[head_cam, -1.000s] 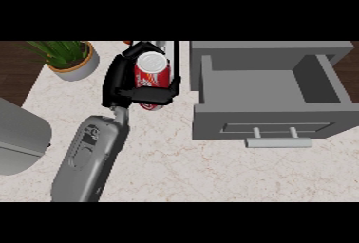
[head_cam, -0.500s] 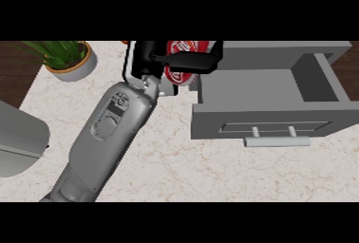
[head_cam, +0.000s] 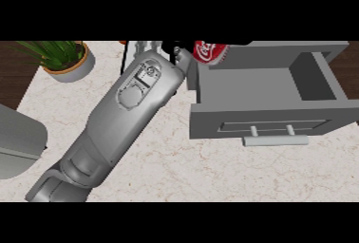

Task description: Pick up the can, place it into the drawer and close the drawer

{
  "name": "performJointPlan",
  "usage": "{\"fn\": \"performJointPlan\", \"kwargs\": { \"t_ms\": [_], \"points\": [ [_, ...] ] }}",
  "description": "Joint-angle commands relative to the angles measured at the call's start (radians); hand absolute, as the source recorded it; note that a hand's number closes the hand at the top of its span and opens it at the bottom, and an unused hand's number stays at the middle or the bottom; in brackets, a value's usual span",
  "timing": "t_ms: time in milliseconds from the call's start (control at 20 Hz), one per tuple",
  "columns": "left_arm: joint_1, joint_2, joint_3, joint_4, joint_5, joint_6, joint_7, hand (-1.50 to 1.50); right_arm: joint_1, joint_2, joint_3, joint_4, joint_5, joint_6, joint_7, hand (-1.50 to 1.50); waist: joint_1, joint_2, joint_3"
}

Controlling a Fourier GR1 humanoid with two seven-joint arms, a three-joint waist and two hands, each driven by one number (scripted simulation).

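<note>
Can (head_cam: 210,51) glossy metal – drawer (head_cam: 266,102) matt grey – counter (head_cam: 210,175) speckled stone.

Potted plant (head_cam: 61,58): green blades, grey pot with orange rim, at 10 o'clock on the table (head_cam: 210,171), a pale marbled top. Grey rounded object (head_cam: 17,144): at 9 o'clock, cut off by the left edge.
</note>
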Motion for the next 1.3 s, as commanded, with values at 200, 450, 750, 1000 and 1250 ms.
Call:
{"fn": "performJointPlan", "kwargs": {
  "t_ms": [200, 450, 750, 1000, 1250],
  "points": [
    [-0.167, 0.0, -0.067, 0.214, 0.13, 0.061, -0.045, 1.5, -0.022, -0.005, 0.004, 0.009, -0.01, 0.007, 0.029, -1.5, -0.018, 0.004, 0.001],
    [-0.26, 0.0, -0.106, 0.329, 0.18, 0.101, -0.05, 1.5, -0.037, -0.004, 0.0, 0.017, 0.002, 0.0, 0.017, -1.5, -0.033, 0.006, 0.001],
    [-0.292, 0.0, -0.167, 0.41, 0.259, 0.093, -0.105, 1.5, -0.085, -0.023, 0.002, 0.049, -0.002, 0.003, 0.033, -1.5, -0.048, 0.01, 0.002],
    [-0.309, 0.0, -0.199, 0.49, 0.288, 0.096, -0.131, 1.5, -0.092, -0.005, 0.041, 0.005, 0.037, -0.017, 0.058, -1.5, -0.055, 0.013, 0.002],
    [-0.257, 0.0, -0.242, 0.532, 0.314, 0.102, -0.242, 1.5, -0.138, 0.007, 0.053, 0.061, 0.056, -0.035, 0.036, -1.5, -0.068, 0.022, 0.002]
  ]
}}
